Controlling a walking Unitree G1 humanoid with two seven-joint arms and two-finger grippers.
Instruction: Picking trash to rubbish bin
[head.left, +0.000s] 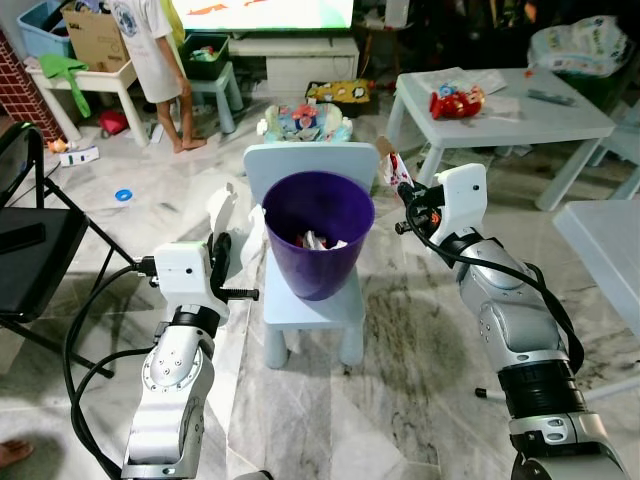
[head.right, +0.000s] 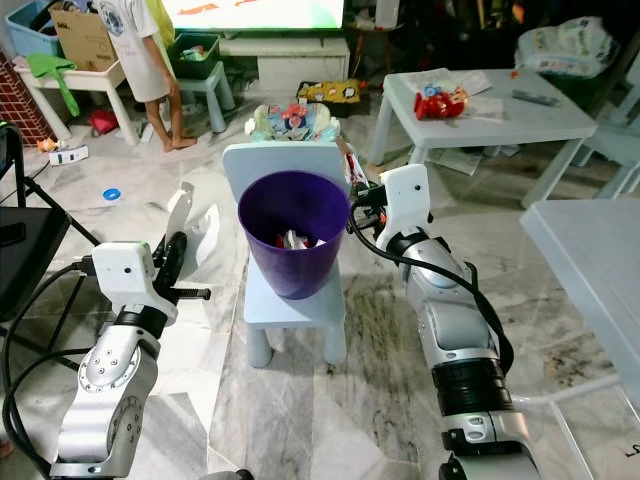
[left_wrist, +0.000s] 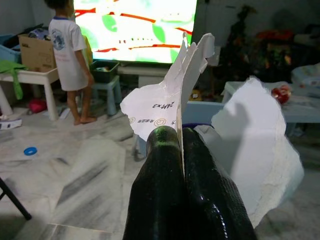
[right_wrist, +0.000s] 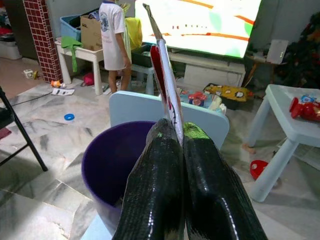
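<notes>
One purple bin (head.left: 318, 230), one small chair (head.left: 310, 300), three pale tables (head.left: 500, 105), one person (head.left: 150, 50), two grippers (head.left: 222, 262).

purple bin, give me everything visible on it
The purple bin is a round, tapered, plastic-looking bucket, open-topped and upright on the seat of a small pale blue chair, its rim before the chair's backrest. Some crumpled trash lies inside. The left gripper and right gripper, each holding scrap, flank its rim without touching it.
</notes>
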